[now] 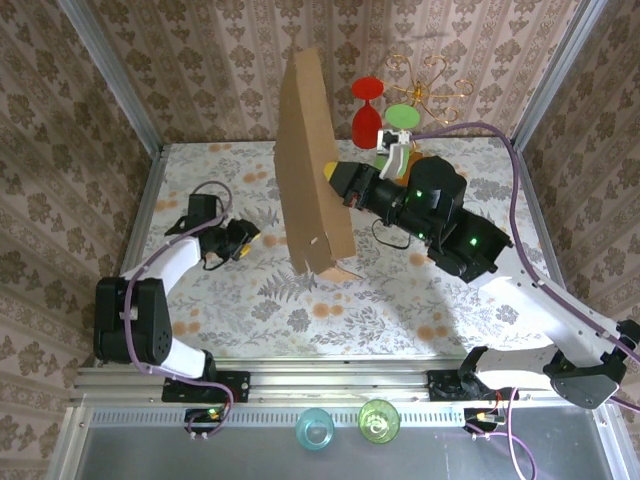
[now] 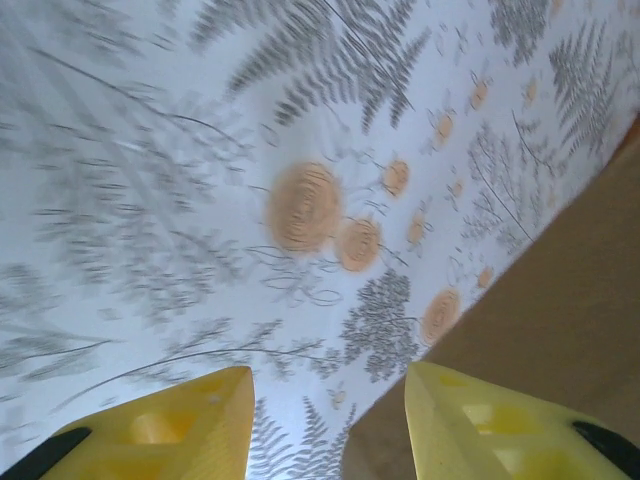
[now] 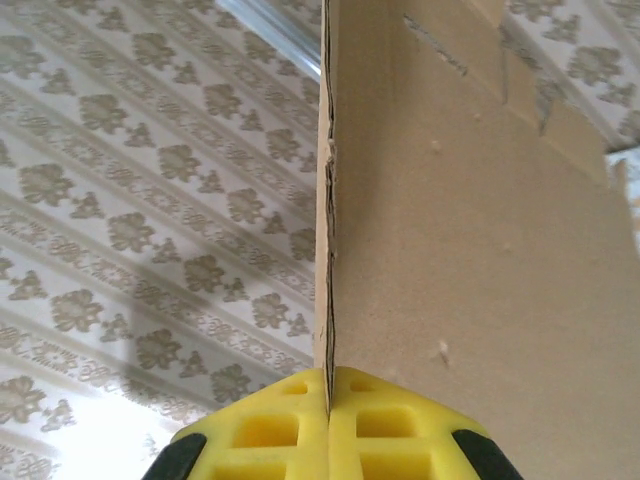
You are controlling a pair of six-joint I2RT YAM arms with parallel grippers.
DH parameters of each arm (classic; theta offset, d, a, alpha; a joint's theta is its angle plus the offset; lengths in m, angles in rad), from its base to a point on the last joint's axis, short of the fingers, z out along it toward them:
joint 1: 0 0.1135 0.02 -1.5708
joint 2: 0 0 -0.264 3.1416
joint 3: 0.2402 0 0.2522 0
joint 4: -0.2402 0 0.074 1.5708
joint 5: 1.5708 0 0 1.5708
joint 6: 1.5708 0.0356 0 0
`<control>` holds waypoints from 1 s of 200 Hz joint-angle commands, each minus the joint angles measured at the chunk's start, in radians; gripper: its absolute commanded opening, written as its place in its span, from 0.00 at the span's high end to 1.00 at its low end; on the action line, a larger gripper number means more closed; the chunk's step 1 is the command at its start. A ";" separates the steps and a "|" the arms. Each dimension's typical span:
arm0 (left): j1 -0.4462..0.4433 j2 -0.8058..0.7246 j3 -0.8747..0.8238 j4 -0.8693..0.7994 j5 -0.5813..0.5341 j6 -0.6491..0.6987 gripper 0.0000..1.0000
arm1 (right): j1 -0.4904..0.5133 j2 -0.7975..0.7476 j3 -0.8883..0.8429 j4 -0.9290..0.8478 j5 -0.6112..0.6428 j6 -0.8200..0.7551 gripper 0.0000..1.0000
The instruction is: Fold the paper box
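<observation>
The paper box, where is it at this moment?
In the top view the paper box stands upright near the centre of the table. The right hand pinches its right side; the open left hand sits low to its left.

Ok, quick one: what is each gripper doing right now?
Left gripper: open, holding nothing.
Right gripper: closed on the edge of the paper box, holding it upright.

No writing, label, brand or number can be read anywhere. The paper box (image 1: 312,170) shows bare brown cardboard; the surface (image 1: 280,310) beneath it carries only printed ferns and blossoms.
</observation>
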 commanded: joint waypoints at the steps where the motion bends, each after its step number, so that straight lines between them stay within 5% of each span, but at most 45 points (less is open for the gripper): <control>1: -0.072 0.048 0.011 0.151 0.069 -0.070 0.56 | 0.018 0.049 0.050 0.055 0.027 -0.026 1.00; 40: -0.146 0.037 -0.012 0.257 0.092 -0.167 0.56 | 0.005 0.164 0.058 0.123 0.015 0.090 1.00; 70: -0.080 -0.079 -0.105 0.237 0.119 -0.200 0.56 | -0.009 0.279 0.020 0.208 0.028 0.215 1.00; 136: 0.105 -0.589 -0.048 -0.353 -0.149 -0.120 0.55 | -0.003 0.481 -0.062 0.486 0.180 0.509 1.00; 200: 0.100 -0.656 -0.006 -0.385 0.052 0.050 0.68 | 0.040 0.519 -0.141 0.445 0.382 0.724 1.00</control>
